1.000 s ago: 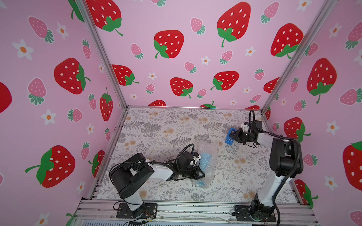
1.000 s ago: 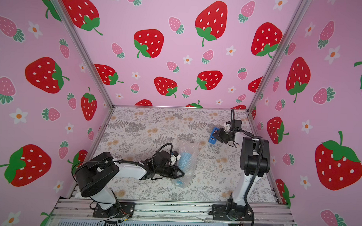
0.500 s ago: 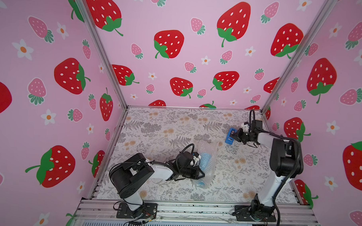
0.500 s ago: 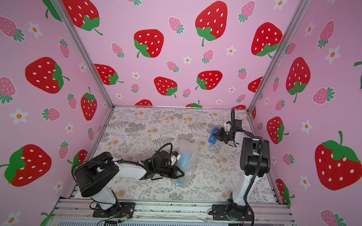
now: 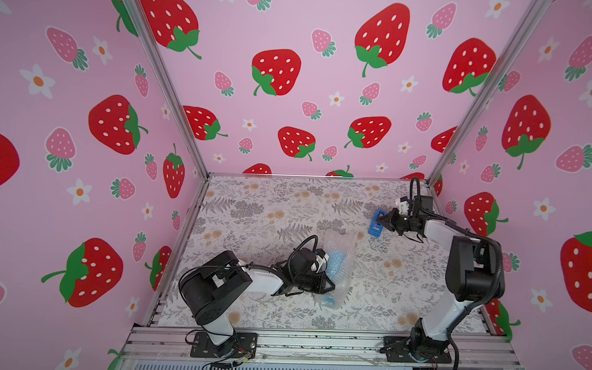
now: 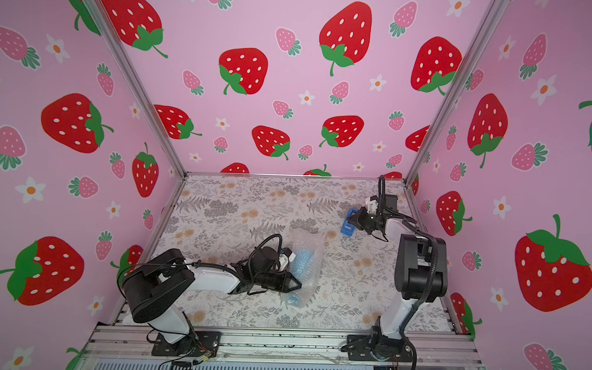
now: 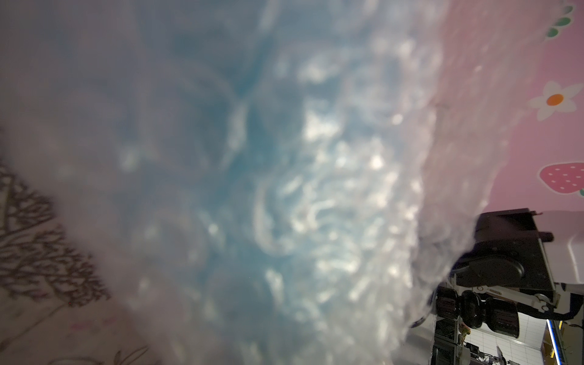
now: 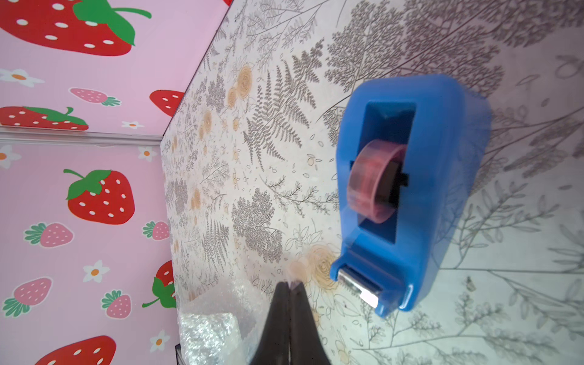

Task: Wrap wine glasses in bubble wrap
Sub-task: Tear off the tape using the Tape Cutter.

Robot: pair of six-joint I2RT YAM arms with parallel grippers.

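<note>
Wine glass (image 5: 335, 261), light blue, lies on its side inside the crumpled bubble wrap (image 5: 345, 241) near the front middle of the floral surface (image 5: 253, 204), with its cup toward the back wall and its foot toward the front rail. The left end effector (image 5: 329, 286) points into the wrap at the stem and touches the film, but blurred film fills the left wrist view, so I cannot tell whether its fingers are apart or pinching. The right end effector (image 8: 289, 290) is well apart from the glass, its fingers pressed together just beside the cutter end of the blue tape dispenser (image 8: 407, 189).
</note>
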